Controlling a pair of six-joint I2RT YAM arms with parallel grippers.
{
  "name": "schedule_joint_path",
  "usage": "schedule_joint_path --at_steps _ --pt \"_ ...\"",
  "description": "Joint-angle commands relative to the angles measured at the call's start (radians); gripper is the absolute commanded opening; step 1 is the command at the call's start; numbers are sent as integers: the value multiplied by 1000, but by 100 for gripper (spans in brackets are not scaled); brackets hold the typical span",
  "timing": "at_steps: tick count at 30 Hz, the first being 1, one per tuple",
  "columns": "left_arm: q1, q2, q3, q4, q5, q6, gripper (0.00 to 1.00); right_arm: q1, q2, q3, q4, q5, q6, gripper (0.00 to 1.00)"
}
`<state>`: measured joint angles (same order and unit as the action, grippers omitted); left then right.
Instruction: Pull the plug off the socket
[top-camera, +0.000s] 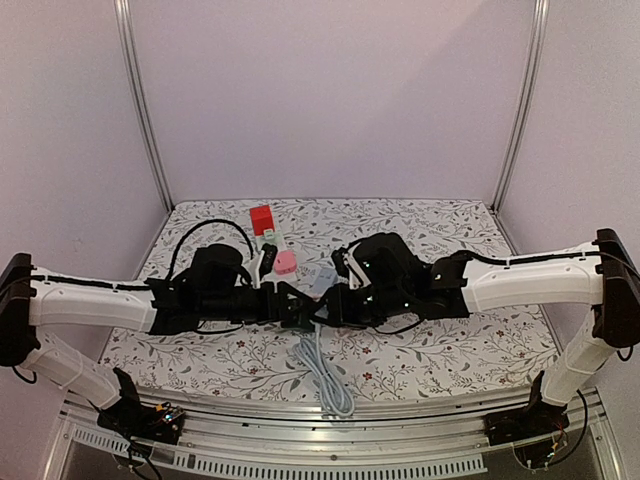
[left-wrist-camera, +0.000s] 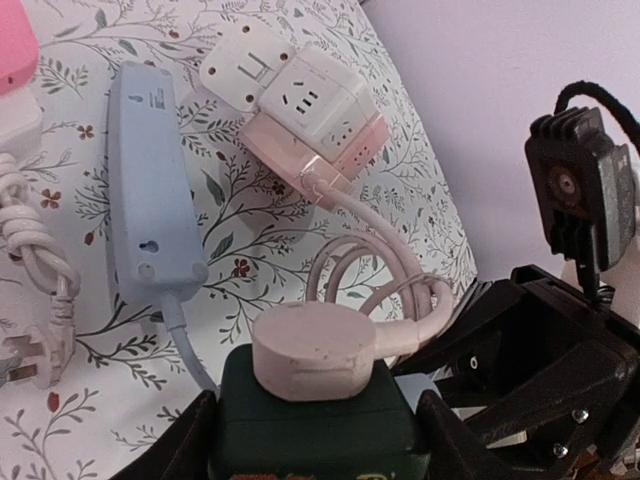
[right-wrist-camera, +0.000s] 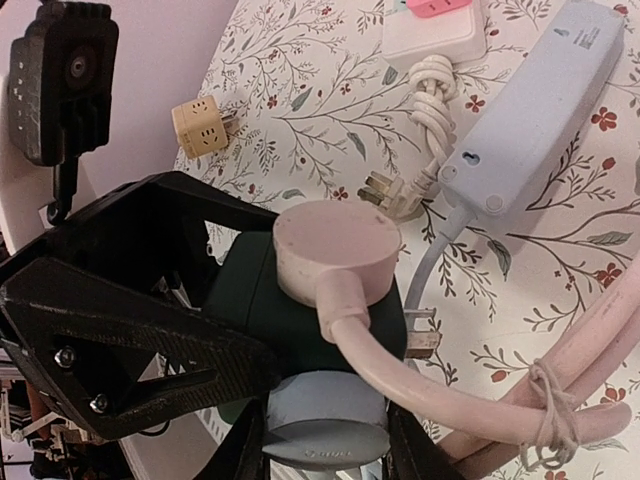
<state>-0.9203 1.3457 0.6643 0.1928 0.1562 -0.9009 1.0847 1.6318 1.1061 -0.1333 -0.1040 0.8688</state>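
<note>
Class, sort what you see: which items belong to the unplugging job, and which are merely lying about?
In the job: green socket block, pink plug, grey plug, left gripper, right gripper.
Lying about: tan cube adapter, red block, knotted white cord.

Your table (top-camera: 450, 340) was covered in little flowers. On it lay a long blue power strip (left-wrist-camera: 150, 180). Just beside that was a pink cube (left-wrist-camera: 320, 125), with a white plug block (left-wrist-camera: 245, 65) touching it. A white box with a pink top (right-wrist-camera: 435, 30) lay by a knotted white cord (right-wrist-camera: 435, 95). A tan cube (right-wrist-camera: 200, 127) sat apart, and a red block (top-camera: 262, 218) stood far back.
</note>
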Motion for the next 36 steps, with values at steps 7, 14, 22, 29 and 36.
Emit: schedule_joint_path --at_steps 7,14,22,29,36 --pt "-18 -77 -18 63 13 20 29 -40 15 27 -36 40 64 0" --pt "-29 -68 61 -100 -70 58 29 -38 20 63 -141 146 27 0" --pt "-91 11 182 -293 -153 140 28 -33 54 129 -198 173 35 0" --pt "-97 6 173 -246 -152 90 28 -33 55 100 -161 170 50 0" --pt "-79 -52 124 -117 -74 23 27 -38 41 27 -30 115 61 0"
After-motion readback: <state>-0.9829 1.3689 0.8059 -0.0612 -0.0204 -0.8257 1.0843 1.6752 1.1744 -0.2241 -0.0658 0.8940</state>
